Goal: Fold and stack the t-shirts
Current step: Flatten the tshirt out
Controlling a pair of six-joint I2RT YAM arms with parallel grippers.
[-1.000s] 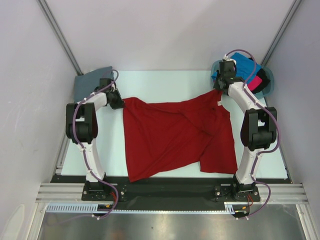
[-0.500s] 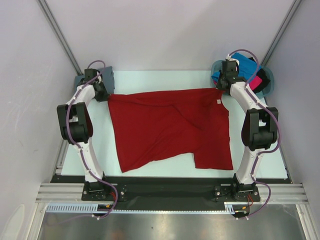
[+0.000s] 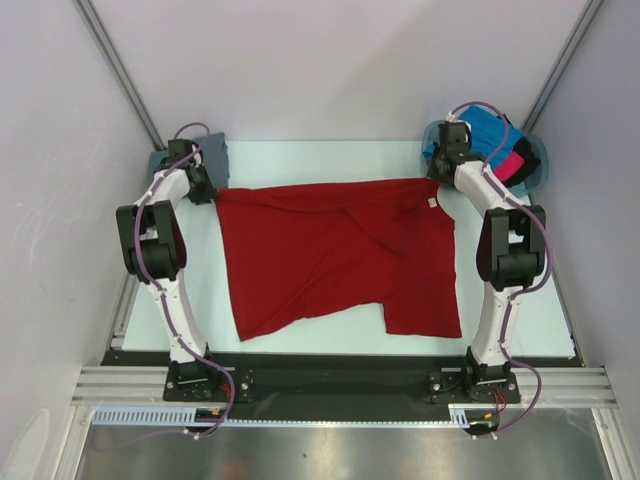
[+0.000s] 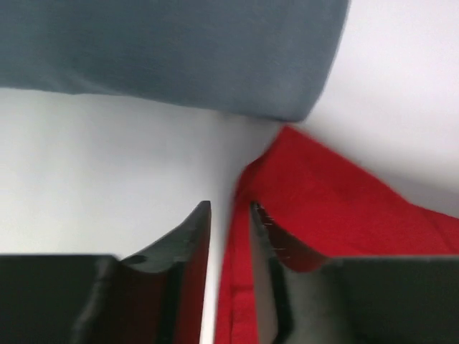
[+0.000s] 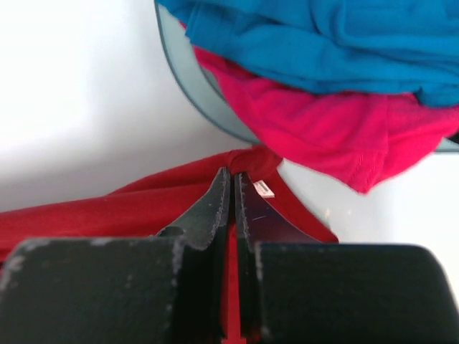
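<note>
The deep red t-shirt (image 3: 330,255) lies spread across the table, its back edge stretched between both grippers. My left gripper (image 3: 207,190) is at the shirt's back left corner, jaws slightly parted. In the left wrist view the red cloth (image 4: 337,208) lies loose in the narrow gap of the left gripper (image 4: 229,208), with the table showing through. My right gripper (image 3: 437,180) is shut on the shirt's back right corner by the collar tag, and in the right wrist view the right gripper (image 5: 232,175) pinches red cloth (image 5: 107,211). A folded slate grey t-shirt (image 4: 179,50) lies just beyond the left gripper.
The teal basket (image 3: 540,165) at the back right corner holds the blue t-shirt (image 3: 487,125), the pink t-shirt (image 3: 514,163) and a dark one. It sits just behind the right gripper, the basket rim (image 5: 186,79) close to the fingertips. The grey shirt (image 3: 158,160) occupies the back left corner.
The left arm carried the shirt's left corner outward and back, pulling the red shirt flat and wide. Its jaws have parted slightly. The right gripper kept its hold near the basket.
</note>
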